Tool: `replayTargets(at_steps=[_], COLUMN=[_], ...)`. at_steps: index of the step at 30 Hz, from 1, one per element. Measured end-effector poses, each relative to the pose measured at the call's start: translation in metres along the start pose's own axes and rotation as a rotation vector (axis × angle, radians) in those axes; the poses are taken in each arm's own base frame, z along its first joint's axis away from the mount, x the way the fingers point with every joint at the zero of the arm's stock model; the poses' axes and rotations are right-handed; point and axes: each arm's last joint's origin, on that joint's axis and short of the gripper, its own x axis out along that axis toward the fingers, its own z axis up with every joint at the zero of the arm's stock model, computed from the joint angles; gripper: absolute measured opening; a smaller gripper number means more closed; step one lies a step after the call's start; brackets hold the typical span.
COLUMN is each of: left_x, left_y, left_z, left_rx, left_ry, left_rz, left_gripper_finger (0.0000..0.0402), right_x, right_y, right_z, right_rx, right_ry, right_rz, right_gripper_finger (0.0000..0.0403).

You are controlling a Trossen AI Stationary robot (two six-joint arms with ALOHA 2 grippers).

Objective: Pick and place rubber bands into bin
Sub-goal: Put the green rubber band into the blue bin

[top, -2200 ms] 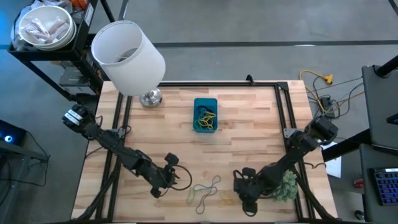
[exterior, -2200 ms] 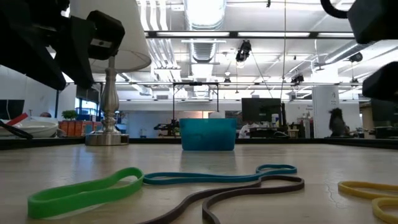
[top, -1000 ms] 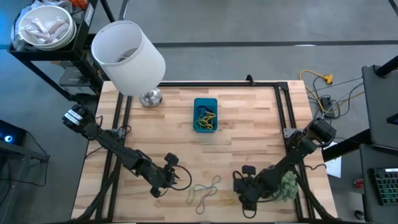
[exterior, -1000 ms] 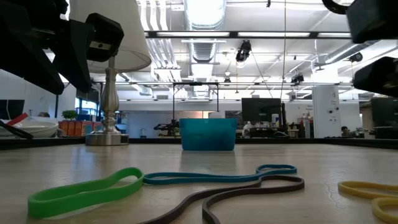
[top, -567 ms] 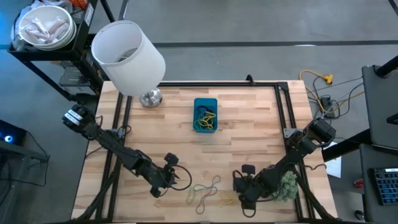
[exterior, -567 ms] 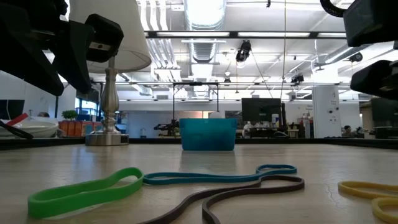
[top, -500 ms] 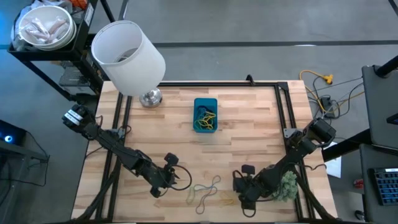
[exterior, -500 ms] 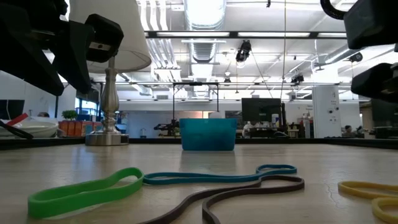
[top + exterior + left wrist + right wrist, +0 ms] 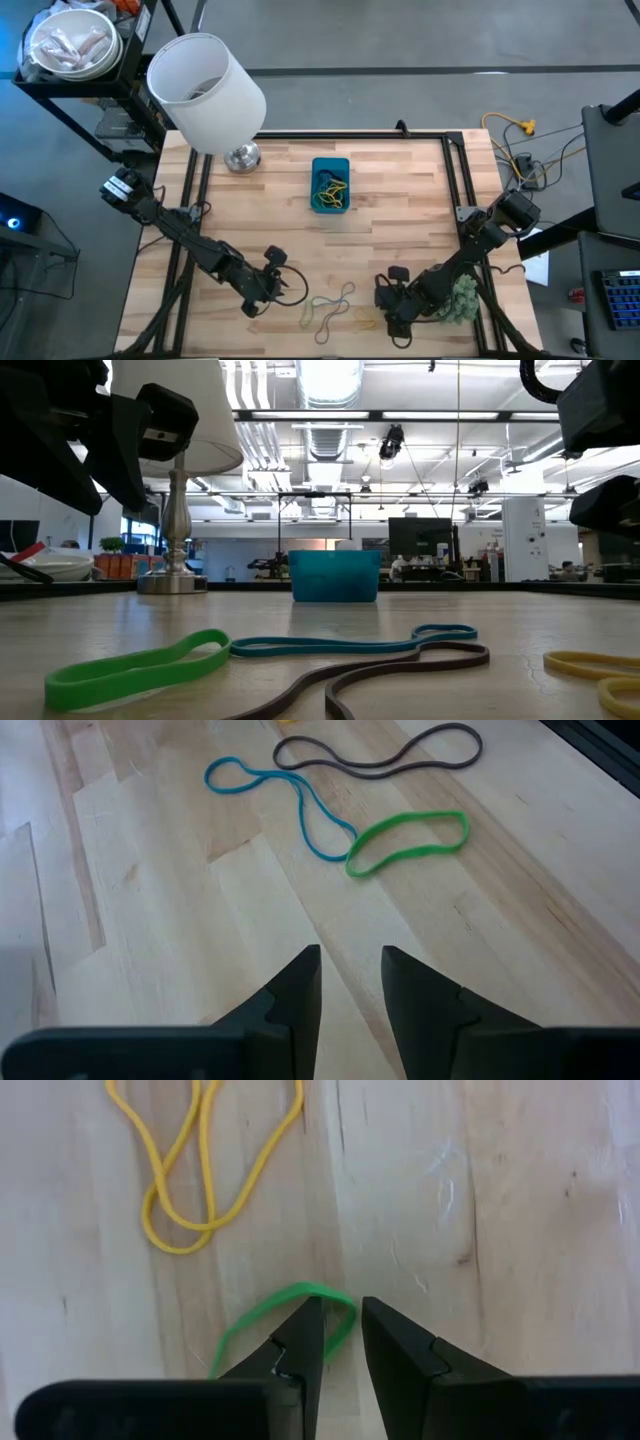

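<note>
Blue plastic marks the bin (image 9: 331,185), which is set near the middle of the wooden table (image 9: 400,210), a little toward its far edge — a tangle of yellow, green and dark rubber bands is already seen inside it. Part of the task can therefore be judged done, but several bands are left on the near part of the table: a green band (image 9: 407,842), a blue band (image 9: 282,801) and a dark brown band (image 9: 378,752) lie together in front of the left gripper (image 9: 350,982), whose fingers are held a narrow gap apart over bare wood, clamped on nothing. The right gripper (image 9: 338,1335) is lowered at the near right, beside a fuzzy green ball (image 9: 461,298); its fingers are nearly together over a small green band (image 9: 262,1328), though it cannot be told whether the loop is pinched. A yellow band (image 9: 200,1165) lies just beyond it — also to be collected.
</note>
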Motion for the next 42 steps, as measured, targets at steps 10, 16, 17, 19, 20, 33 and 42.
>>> replayTargets(at_steps=[10,16,17,19,20,33,42], left_x=[0.000,0.000,0.000,0.000,0.000,0.000,0.000], left_y=[0.000,0.000,0.000,0.000,0.000,0.000,0.000], left_z=[0.000,0.000,0.000,0.000,0.000,0.000,0.000], left_rx=[0.000,-0.001,-0.001,-0.001,-0.001,-0.001,-0.001], left_ry=[0.000,0.000,0.001,0.000,0.001,0.000,-0.001], left_rz=[0.000,0.000,0.000,0.000,0.000,0.000,0.000], left_gripper_finger=[0.0092,0.0092,0.0092,0.0092,0.0092,0.0092,0.0092], right_x=[0.001,0.012,0.014,0.014,0.014,-0.015,-0.051], right_y=[0.001,0.002,0.002,0.002,0.003,0.020,0.027], right_z=[-0.002,-0.006,-0.007,-0.007,-0.007,0.023,0.055], right_rx=[0.006,-0.009,-0.011,-0.023,-0.030,-0.323,-0.520], right_ry=[0.001,0.018,0.020,0.021,0.020,-0.163,-0.310], right_rz=[0.007,-0.024,-0.029,-0.031,-0.029,-0.186,-0.475], right_gripper_finger=[0.0068,0.0058,0.0051,0.0032,0.0020,0.0008,0.0008])
